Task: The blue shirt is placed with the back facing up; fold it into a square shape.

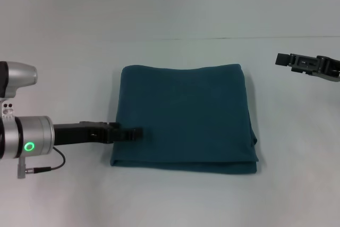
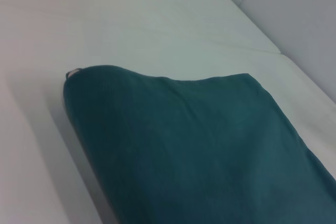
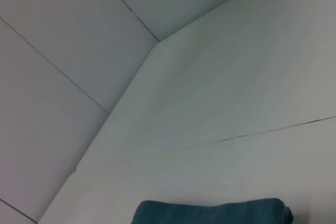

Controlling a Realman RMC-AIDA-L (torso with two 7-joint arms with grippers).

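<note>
Teal-blue soft cotton shirt lies folded into a near-square, plain side up, on the white table before us, layered edges showing along its near side. Our left gripper reaches in low at the shirt's left edge, its tips over the cloth; it grasps nothing. Our right gripper hangs well apart at the right, clear of the shirt.

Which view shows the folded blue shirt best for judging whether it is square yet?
The head view: the whole blue shirt lies there as a near-square folded stack, all four edges visible, the left pincer at its left edge. The left wrist view shows only part of it close up; the right wrist view shows just a strip.
</note>
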